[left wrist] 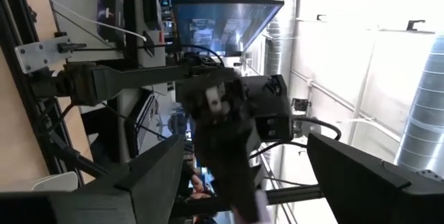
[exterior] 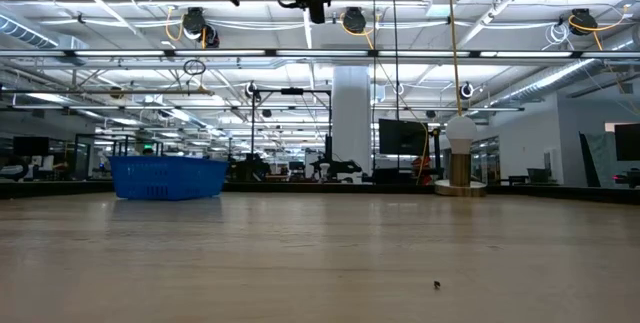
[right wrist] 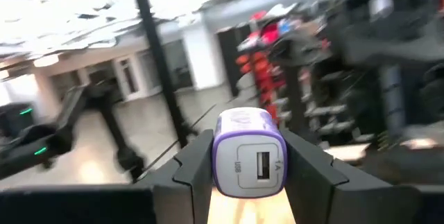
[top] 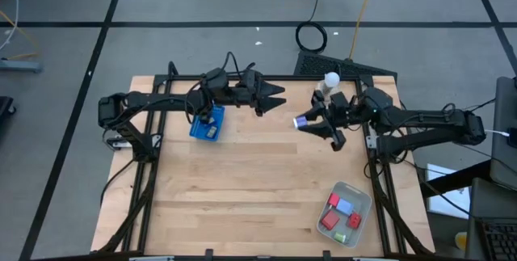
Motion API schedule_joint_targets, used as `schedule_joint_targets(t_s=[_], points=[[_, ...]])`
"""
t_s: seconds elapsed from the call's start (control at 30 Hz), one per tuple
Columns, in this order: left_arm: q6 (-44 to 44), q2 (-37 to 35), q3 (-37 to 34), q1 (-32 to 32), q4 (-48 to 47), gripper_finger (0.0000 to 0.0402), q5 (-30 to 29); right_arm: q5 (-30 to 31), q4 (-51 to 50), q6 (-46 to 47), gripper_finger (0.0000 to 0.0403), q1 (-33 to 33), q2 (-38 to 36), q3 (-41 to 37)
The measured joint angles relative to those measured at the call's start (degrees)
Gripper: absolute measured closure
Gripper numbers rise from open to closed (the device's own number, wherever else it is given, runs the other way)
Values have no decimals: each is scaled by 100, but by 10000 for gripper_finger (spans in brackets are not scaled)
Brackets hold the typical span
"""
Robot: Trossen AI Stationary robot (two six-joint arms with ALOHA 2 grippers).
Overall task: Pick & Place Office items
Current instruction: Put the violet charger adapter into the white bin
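**Right arm carrying a USB charger; tray the likely destination**

The right gripper [right wrist: 248, 175] held a small white-and-purple USB wall charger [right wrist: 248, 151], its fingers pinching the plug from both sides with the port facing outward. In the high view this gripper [top: 311, 124] was raised over the far middle of the worktop [top: 242, 188], just beside the white knob-topped stand [top: 330, 80]. The left gripper [top: 277, 97] pointed toward it from a short way off, fingers spread and empty, raised near the blue basket [top: 207, 124], which held some small pieces I could not identify.

The translucent tray [top: 363, 202] sat well apart at the near right corner, already holding red blocks [top: 330, 221], a blue piece [top: 346, 207] and a green bit [top: 339, 237].

This looked like the carry step of a pick-and-place. The next move probably called for swinging the right arm back to the tray, lowering, and releasing the charger without disturbing the pieces inside.
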Motion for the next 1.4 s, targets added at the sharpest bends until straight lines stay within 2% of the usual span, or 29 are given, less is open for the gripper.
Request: schedule_joint_targets(t_s=[0.27,0.53,0.7,0.8,0.9,0.97,1.17,1.4], points=[[20,0,0,3,-2,103,-8,-1358,-725,319,275,0,-216,0],[149,0,0,4,-9,118,-63,-3278,-893,928,275,33,-232,2],[221,0,0,-5,-9,116,-136,-4229,-1249,886,275,335,-229,0],[245,0,0,-49,-10,111,-245,-4447,-1443,518,275,690,-233,0],[254,0,0,-90,-13,111,-261,-4359,-1515,232,275,1100,-262,0],[254,0,0,-114,-15,115,-264,-4089,-1619,97,275,1384,-317,0],[372,0,0,-161,-15,129,-369,-2527,-2367,-546,276,2363,-586,2],[451,0,0,-316,-13,135,-396,-806,-3454,-1224,276,3795,-522,2]])
